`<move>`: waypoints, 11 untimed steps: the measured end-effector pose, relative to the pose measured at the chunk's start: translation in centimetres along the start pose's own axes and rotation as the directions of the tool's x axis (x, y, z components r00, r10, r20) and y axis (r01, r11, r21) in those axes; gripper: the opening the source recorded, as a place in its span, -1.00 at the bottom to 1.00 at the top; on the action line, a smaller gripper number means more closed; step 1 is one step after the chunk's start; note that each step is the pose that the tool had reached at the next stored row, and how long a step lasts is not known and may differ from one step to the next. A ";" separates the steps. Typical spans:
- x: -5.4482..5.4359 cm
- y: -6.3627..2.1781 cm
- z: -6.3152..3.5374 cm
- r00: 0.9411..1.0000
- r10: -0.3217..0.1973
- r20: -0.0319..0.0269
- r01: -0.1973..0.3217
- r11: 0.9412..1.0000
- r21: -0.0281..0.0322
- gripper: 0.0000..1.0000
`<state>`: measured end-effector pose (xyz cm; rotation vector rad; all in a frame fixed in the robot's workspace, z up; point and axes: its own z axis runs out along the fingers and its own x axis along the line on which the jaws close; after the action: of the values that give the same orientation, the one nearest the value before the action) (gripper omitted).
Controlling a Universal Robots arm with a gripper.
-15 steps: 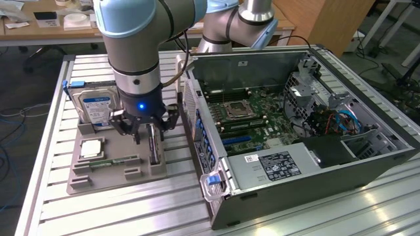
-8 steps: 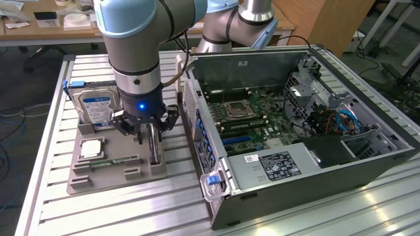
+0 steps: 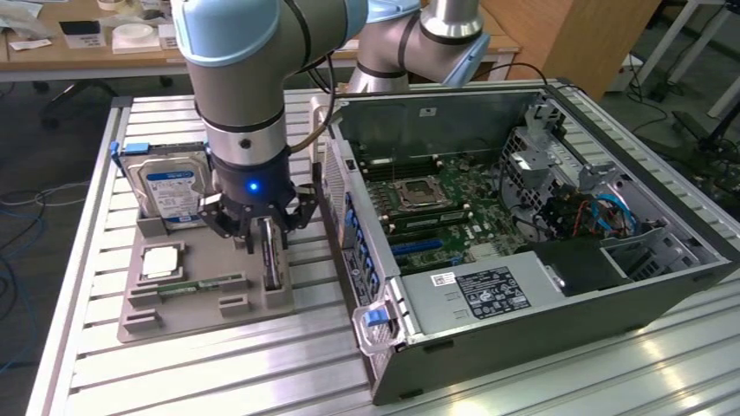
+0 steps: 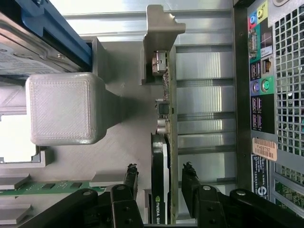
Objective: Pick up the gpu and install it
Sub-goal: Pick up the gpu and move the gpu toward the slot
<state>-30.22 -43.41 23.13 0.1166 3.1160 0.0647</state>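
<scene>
We see the gpu (image 4: pixel 162 156) standing on edge in the gray holder (image 3: pixel 208 316) on the counter (image 3: pixel 173 373), narrow room either side, the computer case (image 4: pixel 285 95) near. The arm points straight down. The tool (image 4: pixel 160 167) straddles the card with its fingers apart.

The exterior view looks down from high and well back across the ribbed silver metal table (image 3: pixel 173 381), open black computer case (image 3: pixel 555 322) and grey plastic parts tray (image 3: pixel 185 319), while the wrist view peers straight down, close, past the black tool (image 4: pixel 159 172), sharing tray and case rear.
</scene>
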 end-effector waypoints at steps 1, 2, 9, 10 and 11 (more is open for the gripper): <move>0.0 0.02 0.02 1.000 0.000 0.000 0.000 1.000 0.000 0.00; 0.0 0.03 0.04 1.000 0.000 0.000 0.000 1.000 0.000 0.00; -0.1 0.04 0.08 1.000 0.000 0.000 0.000 1.000 0.000 0.00; -0.1 0.04 0.08 1.000 0.000 0.000 0.000 1.000 0.000 0.00; -0.1 0.04 0.08 1.000 0.000 0.000 0.000 1.000 0.000 0.00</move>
<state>-30.09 -43.38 23.05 0.1167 3.1161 0.0646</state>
